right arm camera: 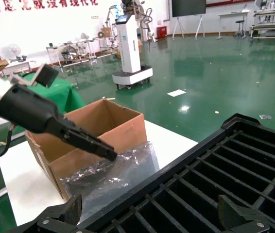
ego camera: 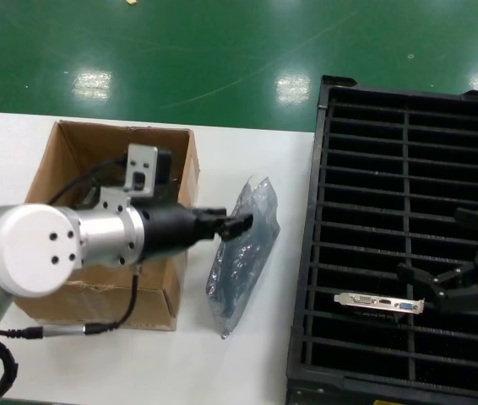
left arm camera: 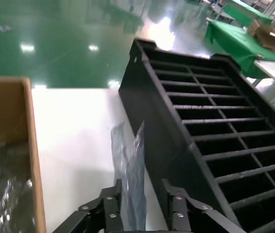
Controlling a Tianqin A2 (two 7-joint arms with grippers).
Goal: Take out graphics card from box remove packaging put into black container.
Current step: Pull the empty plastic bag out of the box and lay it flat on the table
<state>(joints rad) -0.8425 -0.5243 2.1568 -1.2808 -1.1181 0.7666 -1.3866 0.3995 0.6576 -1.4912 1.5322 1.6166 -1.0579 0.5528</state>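
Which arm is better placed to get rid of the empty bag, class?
The left. Its claw is letting go of the packaging above the table, between the box and the black container. The right claw is open over the tray beside the graphics card.

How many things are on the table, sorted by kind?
Cardboard box: 1
Plastic bag, being released by the left gripper: 1
Black tray: 1
Graphics card, in a tray slot beside the open right gripper: 1
Total: 4
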